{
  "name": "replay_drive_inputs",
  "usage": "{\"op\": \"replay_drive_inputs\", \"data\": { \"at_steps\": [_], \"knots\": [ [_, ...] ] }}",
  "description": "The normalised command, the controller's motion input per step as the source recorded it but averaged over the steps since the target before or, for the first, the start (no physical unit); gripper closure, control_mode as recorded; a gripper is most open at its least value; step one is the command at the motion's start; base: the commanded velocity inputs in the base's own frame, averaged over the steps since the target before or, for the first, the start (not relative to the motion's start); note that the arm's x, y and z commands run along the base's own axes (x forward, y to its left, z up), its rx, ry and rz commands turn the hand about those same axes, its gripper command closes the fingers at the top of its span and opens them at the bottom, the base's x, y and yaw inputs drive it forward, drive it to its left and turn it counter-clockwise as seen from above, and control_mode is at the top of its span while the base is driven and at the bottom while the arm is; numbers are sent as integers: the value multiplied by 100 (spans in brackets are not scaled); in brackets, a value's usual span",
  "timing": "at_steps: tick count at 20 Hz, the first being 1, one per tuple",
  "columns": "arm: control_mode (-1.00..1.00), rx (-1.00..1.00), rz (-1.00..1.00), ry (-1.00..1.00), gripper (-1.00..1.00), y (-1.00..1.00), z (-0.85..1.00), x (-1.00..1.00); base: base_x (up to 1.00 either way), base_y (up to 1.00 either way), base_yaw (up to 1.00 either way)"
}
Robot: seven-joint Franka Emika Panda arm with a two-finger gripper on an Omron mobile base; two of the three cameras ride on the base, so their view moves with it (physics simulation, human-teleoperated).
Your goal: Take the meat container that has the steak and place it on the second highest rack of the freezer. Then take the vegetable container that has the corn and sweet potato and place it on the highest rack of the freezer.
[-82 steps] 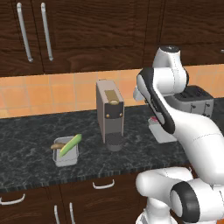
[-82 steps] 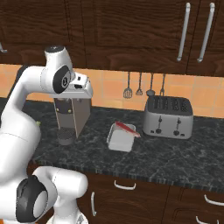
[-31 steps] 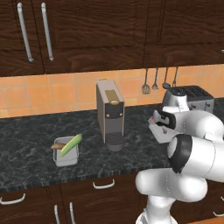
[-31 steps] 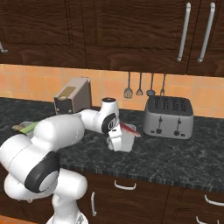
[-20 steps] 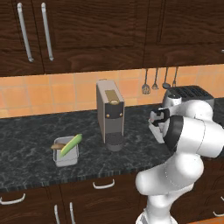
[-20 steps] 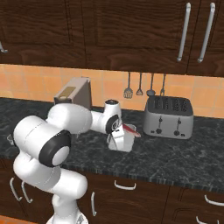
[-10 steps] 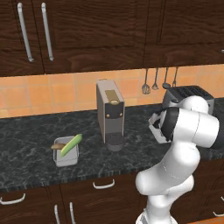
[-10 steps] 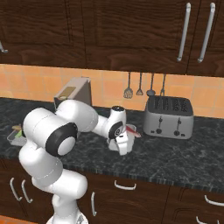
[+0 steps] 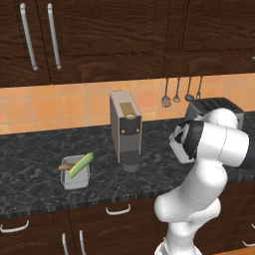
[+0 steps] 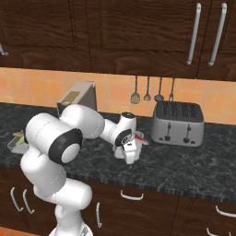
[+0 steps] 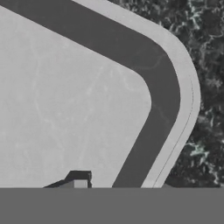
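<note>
**Jaws down at the meat container rim, grip state unclear**

Jaws: can't tell whether they are apart or closed. The gripper point(image 10: 130, 154) is pressed low against the meat container point(image 10: 136, 140) in the right base view, and the fingers are hidden by the hand body. In the hand view the camera sits right above the container's pale grey floor and its rounded corner rim point(image 11: 186, 87), with speckled black stone outside it. One dark fingertip point(image 11: 78, 177) pokes up at the bottom, inside the rim over the container floor. The other tip is not clear.

Landmark is the toaster point(image 10: 178, 123).
- Meat container: on the surface point(image 10: 193, 168), just left of the toaster, near it but not touching. A red strip of steak point(image 10: 141, 138) shows at its top edge. In the left base view it is mostly behind the arm's forearm; only a pale edge point(image 9: 175, 148) shows.
- Coffee machine point(image 9: 125, 129): further left of the toaster, standing upright against the orange tile backsplash.
- Vegetable container point(image 9: 75, 176): well left of the toaster, past the coffee machine, near the front of the surface. A green cob point(image 9: 81, 165) lies tilted across it and over its rim, with a brown piece beside it.
- Hanging utensils point(image 10: 147, 91): on the wall, just up and left of the toaster.
- Dark wood cabinets point(image 9: 99, 35): above, with long metal handles.
</note>
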Motion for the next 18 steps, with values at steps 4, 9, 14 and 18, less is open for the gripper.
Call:
{"op": "replay_drive_inputs", "data": {
  "at_steps": [4,9,14,18],
  "knots": [
    [-100,0,-6,5,100,0,-24,10,0,0,0],
    [-100,-1,-2,-2,100,3,10,-20,0,0,0],
    [-100,-4,0,-12,100,9,41,-84,0,0,0],
    [-100,-14,0,-10,100,31,78,-62,0,0,0]
  ]
}}
